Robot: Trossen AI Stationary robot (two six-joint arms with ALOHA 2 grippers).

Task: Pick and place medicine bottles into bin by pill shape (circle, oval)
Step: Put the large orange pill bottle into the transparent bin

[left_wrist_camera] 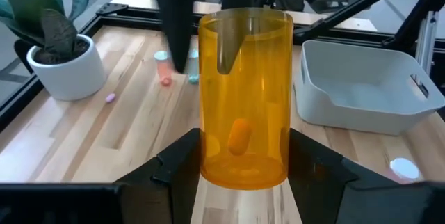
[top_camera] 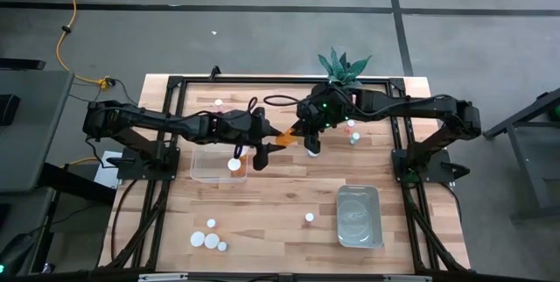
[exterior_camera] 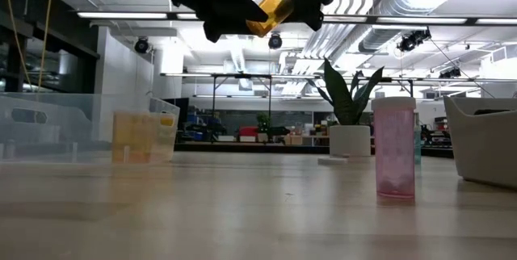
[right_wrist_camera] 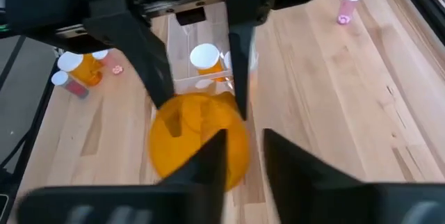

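An orange medicine bottle [top_camera: 284, 136] with no cap hangs over the table's middle, between both grippers. One oval pill [left_wrist_camera: 238, 136] lies inside it. My left gripper [top_camera: 265, 140] comes from the table's left and is shut on the bottle's closed end. My right gripper [top_camera: 308, 135] comes from the right and is closing on its open mouth. A capped bottle [top_camera: 234, 165] stands in the clear bin [top_camera: 203, 173]. More bottles stand about the table, a pink one [exterior_camera: 395, 151] among them. My left gripper pinches the bottle's body near its base [left_wrist_camera: 208, 172] between its two fingers, one on each side. The bottle sticks out ahead of the fingers toward the table's right, tilted and lifted clear. My right gripper is about to grip the rim at the bottle's mouth [right_wrist_camera: 245, 139], with one finger [left_wrist_camera: 229, 43] inside and the other finger [left_wrist_camera: 172, 22] outside the wall. It comes slanting down from the table's right.
A grey-white bin [top_camera: 359, 229] stands at the near right and a potted plant [top_camera: 343, 67] at the far edge. Loose white caps and bottles [top_camera: 207, 240] lie near the front left. Two small bottles [top_camera: 352, 133] stand right of the grippers.
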